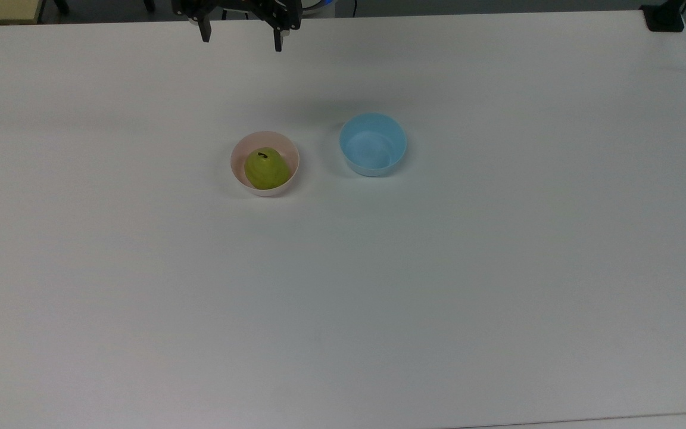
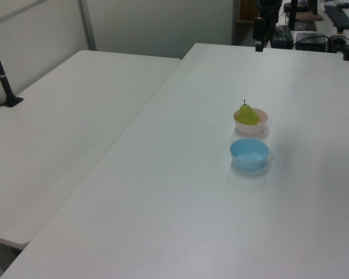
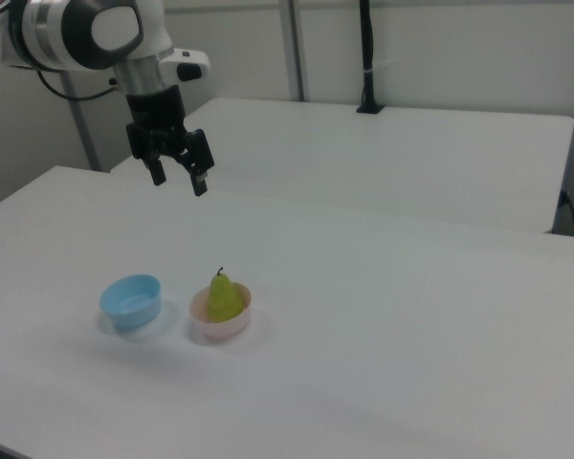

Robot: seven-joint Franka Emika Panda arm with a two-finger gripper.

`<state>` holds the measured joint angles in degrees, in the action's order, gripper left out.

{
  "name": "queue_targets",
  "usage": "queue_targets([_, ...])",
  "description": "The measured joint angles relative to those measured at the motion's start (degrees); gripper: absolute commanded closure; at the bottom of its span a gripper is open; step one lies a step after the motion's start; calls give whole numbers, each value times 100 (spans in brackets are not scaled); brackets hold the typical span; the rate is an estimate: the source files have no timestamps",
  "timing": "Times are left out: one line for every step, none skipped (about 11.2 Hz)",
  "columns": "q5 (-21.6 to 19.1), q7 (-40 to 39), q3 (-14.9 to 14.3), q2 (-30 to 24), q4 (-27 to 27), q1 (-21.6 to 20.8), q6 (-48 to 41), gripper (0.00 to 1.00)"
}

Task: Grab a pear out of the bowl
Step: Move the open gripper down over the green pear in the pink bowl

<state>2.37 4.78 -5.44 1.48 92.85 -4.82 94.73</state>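
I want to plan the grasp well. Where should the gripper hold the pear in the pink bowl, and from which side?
Probably from straight above. The pear stands upright in the pink bowl, stem up, its upper half above the rim. The open gripper should close on that exposed upper body, since the wall blocks lower side access.

yellow-green pear [image 1: 266, 169] upright, stem up, inside pale pink bowl [image 1: 239, 155]
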Motion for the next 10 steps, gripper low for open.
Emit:
queue_targets([0,0,13,0,0,5,0,0])
queue_targets([0,0,16,0,0,4,0,0])
queue_targets([0,0,21,0,0,4,0,0])
queue_targets([0,0,23,0,0,4,0,0])
queue_targets([0,0,24,0,0,4,0,0])
queue_targets([0,0,24,1,0,4,0,0])
queue_targets([0,-103,25,6,1,5,42,0])
queue_targets([0,-315,25,13,2,5,83,0])
queue_targets([0,-716,24,27,5,12,114,0])
queue_targets([0,-1215,24,46,23,24,120,0])
